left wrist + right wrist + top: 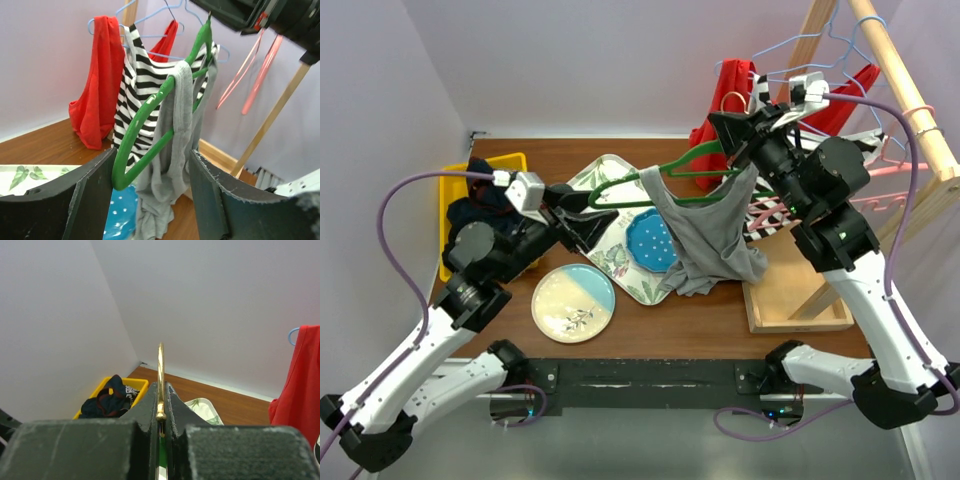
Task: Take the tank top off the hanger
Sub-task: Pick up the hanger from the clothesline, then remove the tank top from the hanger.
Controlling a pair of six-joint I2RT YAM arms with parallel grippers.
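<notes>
- While my right gripper (735, 135) holds the hanger (685, 162) up over the table (720, 320), its jaws are pinched together on the hanger's gold metal hook (160, 375); the right wrist view shows this plainly, with no gap.
- The hanger is green and tilted, hook end high on the right and far end low on the left.
- The grey tank top (710, 235) is on the hanger. I see one strap looped over the hanger arm in the left wrist view, and the body hangs down under it.
- The tank top's lower part is bunched over the right edge of the leaf-print tray (610, 170), beside the blue dotted plate (650, 243). I can't tell whether it rests there or just hangs.
- My left gripper (150, 200) has its jaws apart, with the hanger's low end between the fingers (90, 200).
- The hanger end is just beside the left finger. I can't tell if they touch.
- A cream and blue plate (573, 303) sits on the table near the tray's front corner.
- The yellow bin (455, 175) at far left has dark clothes (480, 205) in it.
- The wooden rack (910, 100) at right carries a red garment (720, 110) and a black-and-white striped top (137, 85), both behind the held hanger.
</notes>
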